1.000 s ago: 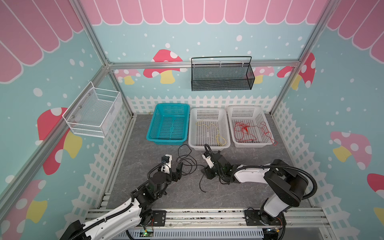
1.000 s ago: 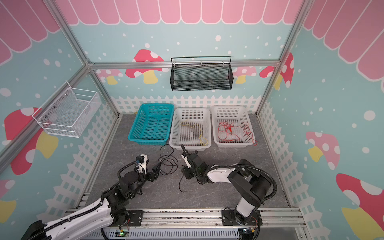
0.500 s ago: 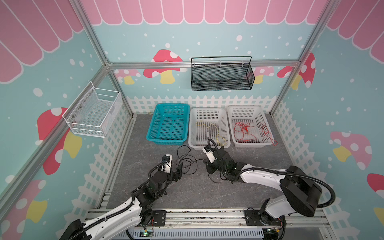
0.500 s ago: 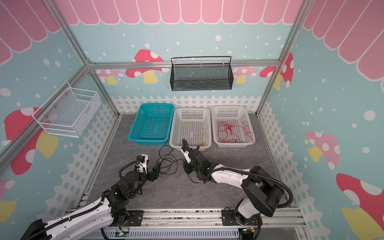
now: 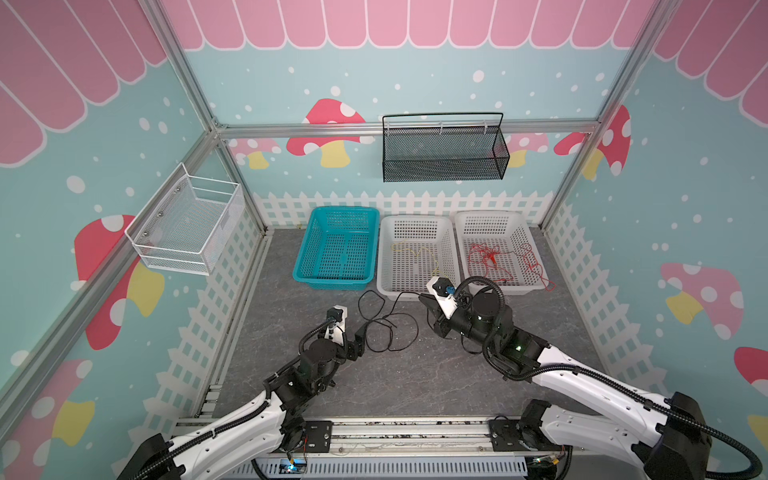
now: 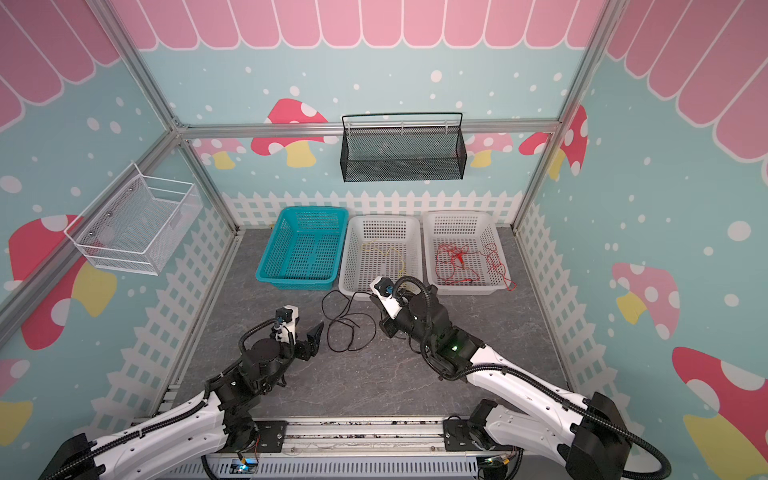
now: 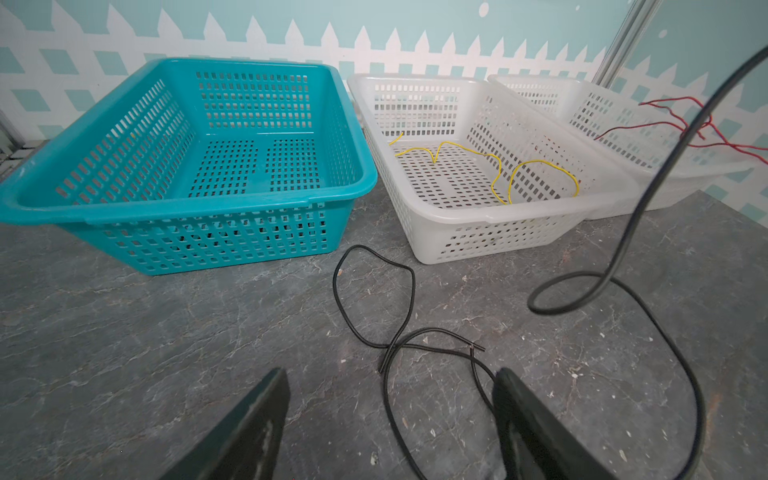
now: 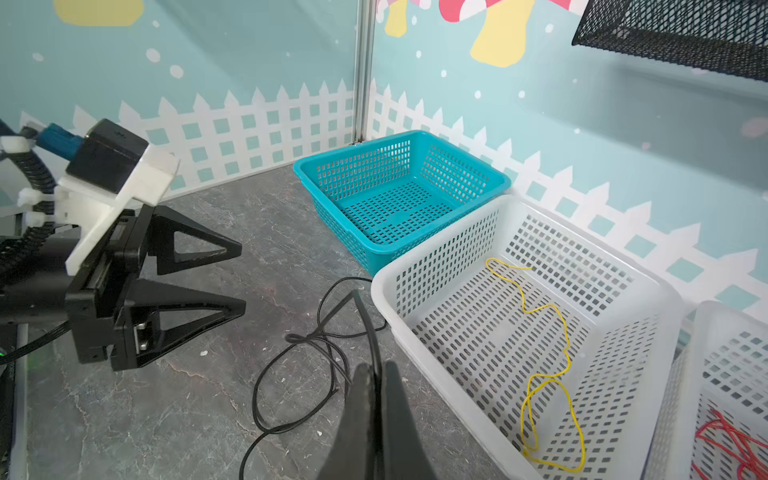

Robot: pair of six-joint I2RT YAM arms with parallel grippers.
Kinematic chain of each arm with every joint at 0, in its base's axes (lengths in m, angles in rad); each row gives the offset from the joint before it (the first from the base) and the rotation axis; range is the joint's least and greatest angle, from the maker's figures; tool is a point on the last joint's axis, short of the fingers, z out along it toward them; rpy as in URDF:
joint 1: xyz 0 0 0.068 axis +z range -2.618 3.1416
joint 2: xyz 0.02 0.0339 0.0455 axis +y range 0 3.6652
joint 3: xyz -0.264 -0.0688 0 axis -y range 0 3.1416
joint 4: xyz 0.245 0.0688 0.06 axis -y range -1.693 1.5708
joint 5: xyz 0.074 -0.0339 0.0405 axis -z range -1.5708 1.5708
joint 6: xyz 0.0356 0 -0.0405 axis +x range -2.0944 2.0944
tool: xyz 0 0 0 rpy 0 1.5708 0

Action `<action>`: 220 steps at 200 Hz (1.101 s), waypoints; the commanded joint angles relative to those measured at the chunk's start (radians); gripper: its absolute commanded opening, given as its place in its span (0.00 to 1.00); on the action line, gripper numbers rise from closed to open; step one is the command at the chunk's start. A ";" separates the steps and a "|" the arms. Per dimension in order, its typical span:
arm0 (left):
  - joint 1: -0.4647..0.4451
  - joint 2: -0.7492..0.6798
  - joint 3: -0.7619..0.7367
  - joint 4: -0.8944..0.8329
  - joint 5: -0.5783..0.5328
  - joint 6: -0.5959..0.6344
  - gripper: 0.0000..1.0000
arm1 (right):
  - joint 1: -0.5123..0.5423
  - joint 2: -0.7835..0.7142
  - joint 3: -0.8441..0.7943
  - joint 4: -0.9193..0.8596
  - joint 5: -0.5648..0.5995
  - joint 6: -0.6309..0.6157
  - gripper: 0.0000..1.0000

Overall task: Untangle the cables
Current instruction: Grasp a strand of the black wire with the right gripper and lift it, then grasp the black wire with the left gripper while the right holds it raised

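Right pincer (image 8: 376,372): gripping the black cable (image 8: 368,324).
Left pincer (image 7: 390,372): I am holding it wide, empty.
Risk: lifting could be knotting its crossed loops.

- Both top views: bright, flat, even light from overhead; only faint soft shadows on the worktop (image 5: 415,386) under my arms.
- No glare, no blown-out spots; dull sheen on the white basket (image 7: 536,210) rim in the left wrist view.
- Top views are wide-angle: walls and frame post (image 5: 178,66) splay out toward the edges.
- Left wrist: my left claw (image 7: 390,374) soft, too near the lens; raised stretch of black cable (image 7: 625,245) blurred; rest sharp.
- Right wrist: my right claw (image 8: 377,368) dark, out of focus; mesh shelf (image 8: 673,37) in the corner soft.
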 commanded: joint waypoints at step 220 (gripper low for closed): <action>-0.147 0.553 0.129 0.442 0.239 0.455 0.79 | 0.005 0.129 0.353 -0.188 0.157 0.092 0.00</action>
